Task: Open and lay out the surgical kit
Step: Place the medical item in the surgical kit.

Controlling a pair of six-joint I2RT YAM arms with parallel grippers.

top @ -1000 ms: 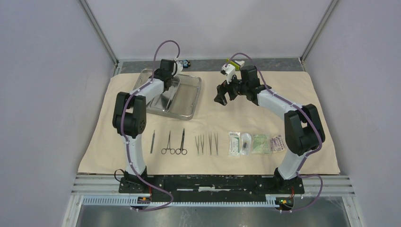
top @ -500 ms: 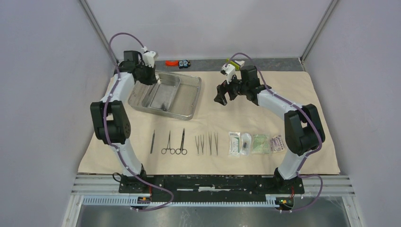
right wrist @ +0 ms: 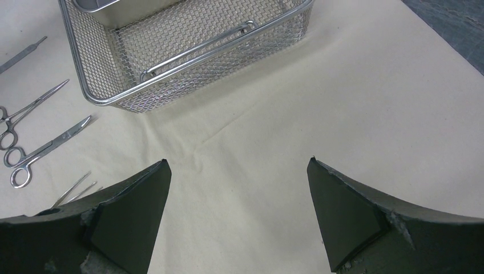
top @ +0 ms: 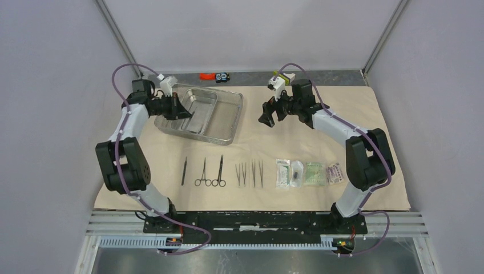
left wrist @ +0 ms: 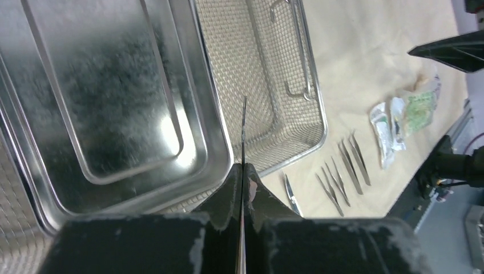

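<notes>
Steel tray sits upper left of centre on the beige cloth wrap, which covers the desk. Forceps, scissors, tweezers and packets lie in a row below. I note left tool pressed together over the tray; right tool spread above bare cloth.

Bright, even light from above, shadows soft. Glare patch on steel tray in left wrist view; near foreground soft.
</notes>
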